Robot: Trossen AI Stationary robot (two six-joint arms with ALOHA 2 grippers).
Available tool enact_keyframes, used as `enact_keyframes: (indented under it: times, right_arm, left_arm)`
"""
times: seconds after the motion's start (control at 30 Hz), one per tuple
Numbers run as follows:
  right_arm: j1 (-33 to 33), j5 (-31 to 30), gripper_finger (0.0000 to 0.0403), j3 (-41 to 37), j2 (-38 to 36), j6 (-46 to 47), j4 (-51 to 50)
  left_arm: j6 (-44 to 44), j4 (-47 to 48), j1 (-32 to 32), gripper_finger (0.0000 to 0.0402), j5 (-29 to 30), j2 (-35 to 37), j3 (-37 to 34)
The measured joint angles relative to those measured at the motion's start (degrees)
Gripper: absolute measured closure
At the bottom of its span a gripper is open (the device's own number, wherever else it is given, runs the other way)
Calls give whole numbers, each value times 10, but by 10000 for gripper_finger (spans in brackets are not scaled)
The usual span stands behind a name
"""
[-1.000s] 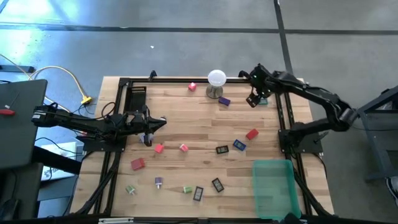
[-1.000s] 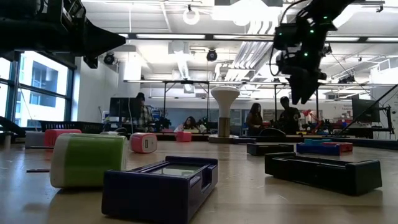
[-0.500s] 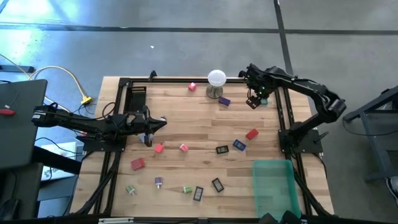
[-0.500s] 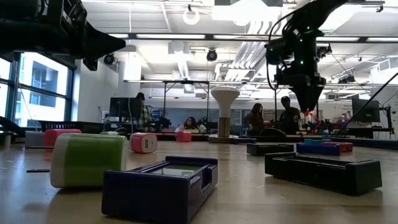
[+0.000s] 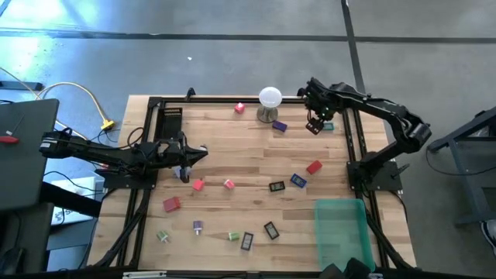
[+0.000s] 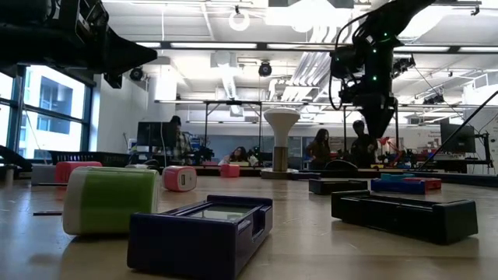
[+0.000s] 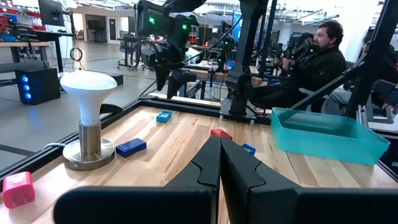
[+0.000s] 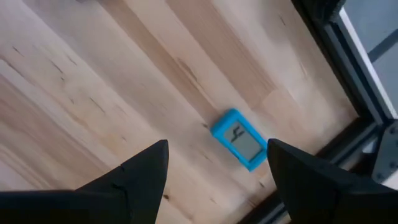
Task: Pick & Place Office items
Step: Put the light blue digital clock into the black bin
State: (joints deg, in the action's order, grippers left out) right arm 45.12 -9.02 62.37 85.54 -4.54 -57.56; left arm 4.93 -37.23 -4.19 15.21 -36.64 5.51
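One blue piece (image 8: pixel 240 140) lies below my right gripper (image 8: pixel 214 165); fingers apart, I'd probably centre it before descending.

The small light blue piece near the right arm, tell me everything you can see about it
The light blue piece is a small flat block with rounded corners and a grey window on its upper face bearing a dark mark; it looks like plastic. It lies flat on the wooden table, roughly in line with the planks, close to the black frame rail at the far right corner. The right pincer hangs above it, open, fingers to either side in the wrist view. Nothing touches it but the table.
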Motion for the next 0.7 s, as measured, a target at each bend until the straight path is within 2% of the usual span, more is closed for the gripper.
enact_keyframes:
  times: [0.2,0.7]
  right_arm:
    - [0,0,141,0,0,-10,-9]
    - [0,-8,141,-36,0,-156,-22]
  left_arm:
    - [10,0,0,401,0,0,0]
    - [16,21,0,401,0,0,0]
